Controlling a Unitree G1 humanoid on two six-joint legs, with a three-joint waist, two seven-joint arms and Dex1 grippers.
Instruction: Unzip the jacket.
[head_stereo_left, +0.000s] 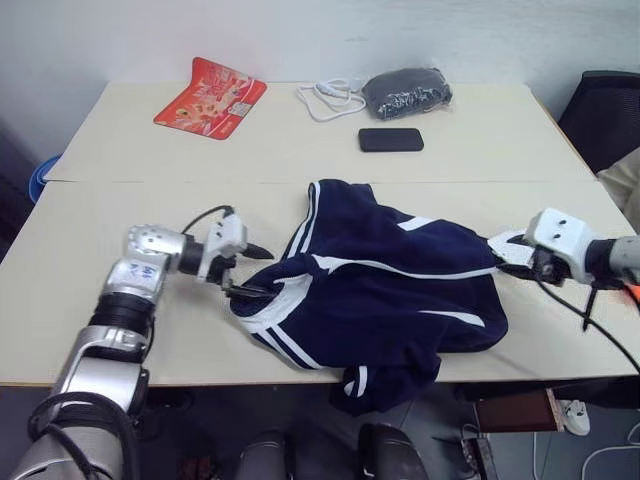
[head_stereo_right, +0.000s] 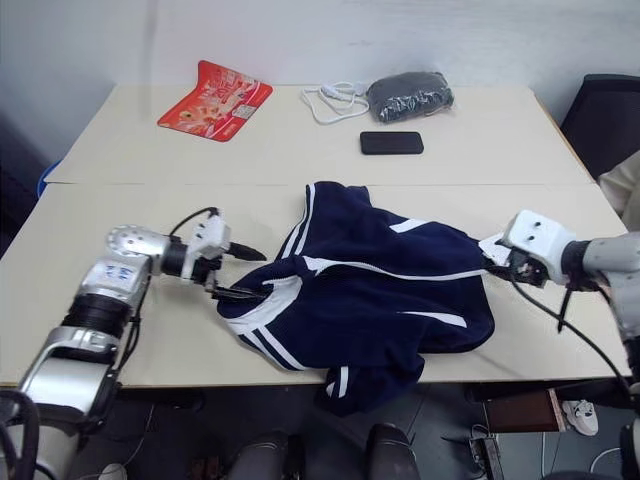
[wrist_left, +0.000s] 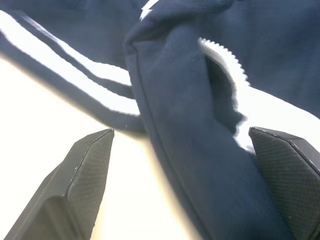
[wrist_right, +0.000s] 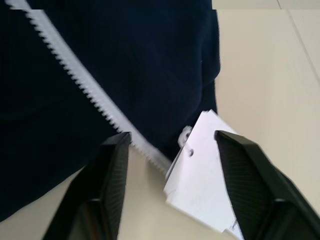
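The navy-blue jacket (head_stereo_left: 385, 295) lies crumpled in the middle of the near table, and its lower part hangs over the front edge. A white zipper line (wrist_right: 80, 80) runs across it. My left gripper (head_stereo_left: 258, 272) is open at the jacket's left end, with the white-trimmed collar (wrist_left: 200, 125) between its fingers. My right gripper (wrist_right: 172, 134) is open at the jacket's right end. A white paper tag (wrist_right: 200, 175) and the end of the zipper lie between its fingers (wrist_right: 107, 180).
On the far table lie a red packet (head_stereo_left: 210, 98), a white cable (head_stereo_left: 330, 98), a dark grey speckled bundle (head_stereo_left: 405, 92) and a black phone (head_stereo_left: 391, 140). A black chair (head_stereo_left: 605, 110) stands at the far right. Bare tabletop (head_stereo_left: 150, 215) lies to the jacket's left.
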